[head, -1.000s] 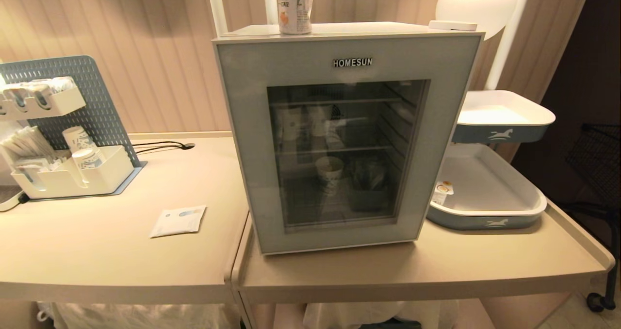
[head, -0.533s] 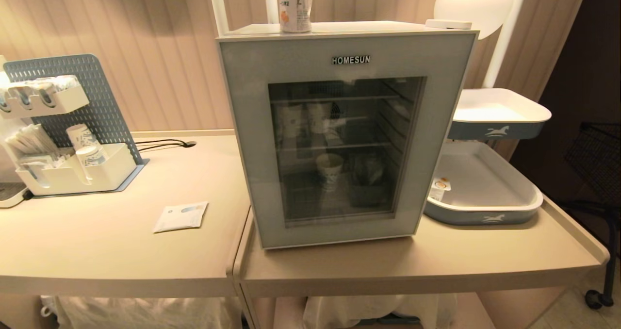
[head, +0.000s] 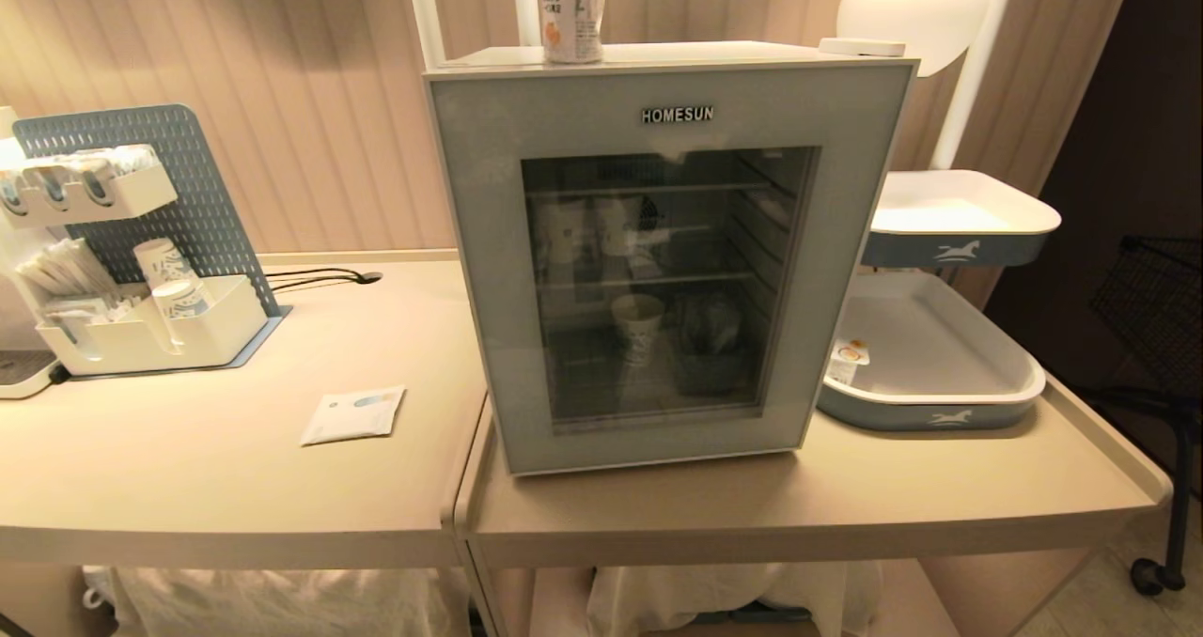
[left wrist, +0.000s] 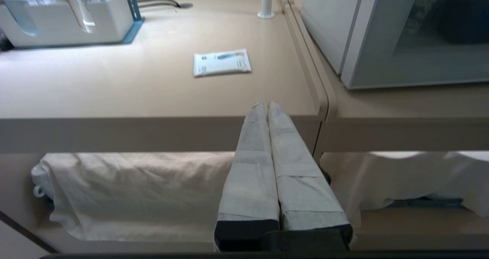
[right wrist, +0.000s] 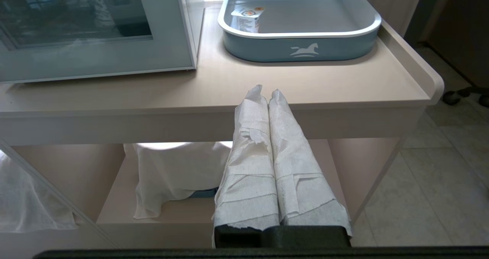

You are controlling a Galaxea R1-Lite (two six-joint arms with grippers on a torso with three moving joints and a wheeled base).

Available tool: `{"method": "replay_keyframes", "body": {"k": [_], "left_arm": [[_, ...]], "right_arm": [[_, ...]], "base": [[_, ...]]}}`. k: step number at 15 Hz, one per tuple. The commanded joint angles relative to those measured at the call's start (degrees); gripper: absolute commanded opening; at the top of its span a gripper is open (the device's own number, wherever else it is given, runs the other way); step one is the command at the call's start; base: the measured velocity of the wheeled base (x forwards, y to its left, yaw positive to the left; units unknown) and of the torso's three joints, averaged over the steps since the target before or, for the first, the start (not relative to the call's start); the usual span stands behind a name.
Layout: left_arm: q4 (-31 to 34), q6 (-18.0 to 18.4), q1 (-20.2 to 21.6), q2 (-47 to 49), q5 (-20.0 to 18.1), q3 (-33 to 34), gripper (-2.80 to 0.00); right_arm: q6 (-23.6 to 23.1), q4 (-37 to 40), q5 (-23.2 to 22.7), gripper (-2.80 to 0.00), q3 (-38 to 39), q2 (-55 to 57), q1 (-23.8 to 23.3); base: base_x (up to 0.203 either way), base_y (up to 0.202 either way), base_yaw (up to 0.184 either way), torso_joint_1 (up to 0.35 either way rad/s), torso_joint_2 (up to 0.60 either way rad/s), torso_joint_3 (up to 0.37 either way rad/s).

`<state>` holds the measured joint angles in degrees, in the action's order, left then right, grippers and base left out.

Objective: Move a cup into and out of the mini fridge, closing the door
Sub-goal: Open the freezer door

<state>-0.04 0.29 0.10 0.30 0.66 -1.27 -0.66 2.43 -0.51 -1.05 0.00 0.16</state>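
The cup (head: 570,14) stands upright on top of the mini fridge (head: 658,54), near the front edge of the roof, left of centre, untouched. We judge it light, thin-walled plastic w/ a sealed foil top: it'll dent if squeezed hard and the smooth tapered wall could slip downward, so we'd pinch it across the body just under the flared rim, which acts as a stop. The fridge is a boxy white cabinet, stiff and heavy-looking, sitting near the front-left corner of the right-hand table (head: 940,496). The door (head: 489,271) is shut: flat grey-blue frame, dark glass, wire shelves and paper cups dimly visible behind. No handle shows, so we'd expect to hook an edge of the frame. Both arms hang low in front of the tables. The left gripper (left wrist: 266,105) and right gripper (right wrist: 267,91) each have paper-wrapped fingers pressed together, clenched on nothing. Beside the fridge, toward the right edge, sits a blue-and-white tray (head: 940,416); a flat white packet (head: 353,415) lies on the left table (head: 188,487).
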Motion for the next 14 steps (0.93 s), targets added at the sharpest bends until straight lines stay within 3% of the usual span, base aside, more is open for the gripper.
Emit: {"method": "replay_keyframes", "body": {"k": [1, 3, 6, 9, 11, 13, 14], "left_arm": [[1.8, -0.2, 0.0, 1.6, 0.1, -4.2, -2.8], [10.7, -1.6, 0.0, 7.3, 0.7, -19.1, -2.8], [24.7, -5.7, -0.2, 26.0, 1.8, -50.2, -2.8], [29.1, -8.8, -0.1, 52.3, -0.4, -64.2, -2.8], [28.1, -8.3, 0.9, 68.0, -6.7, -69.2, 0.0], [24.9, -5.7, 3.4, 82.4, -18.3, -75.1, 0.0], [23.5, -4.8, 4.8, 87.9, -27.7, -77.9, 0.0]], "right_arm": [[0.0, 0.0, 0.0, -2.8, 0.0, 0.1, 0.0], [0.0, 0.0, 0.0, -2.8, 0.0, 0.1, 0.0], [0.0, 0.1, 0.0, -2.8, -0.1, 0.1, 0.1], [0.0, 0.2, 0.0, -2.8, -0.1, 0.1, 0.0], [0.0, 0.2, 0.0, -2.8, -0.1, 0.2, 0.1], [0.0, 0.2, 0.0, -2.8, -0.1, 0.1, 0.0], [0.0, 0.2, 0.0, -2.8, -0.1, 0.1, 0.0]], "base": [[0.0, 0.0, 0.0, 0.0, 0.0, 0.0], [0.0, 0.0, 0.0, 0.0, 0.0, 0.0], [0.0, 0.0, 0.0, 0.0, 0.0, 0.0], [0.0, 0.0, 0.0, 0.0, 0.0, 0.0], [0.0, 0.0, 0.0, 0.0, 0.0, 0.0], [0.0, 0.0, 0.0, 0.0, 0.0, 0.0], [0.0, 0.0, 0.0, 0.0, 0.0, 0.0]]}}
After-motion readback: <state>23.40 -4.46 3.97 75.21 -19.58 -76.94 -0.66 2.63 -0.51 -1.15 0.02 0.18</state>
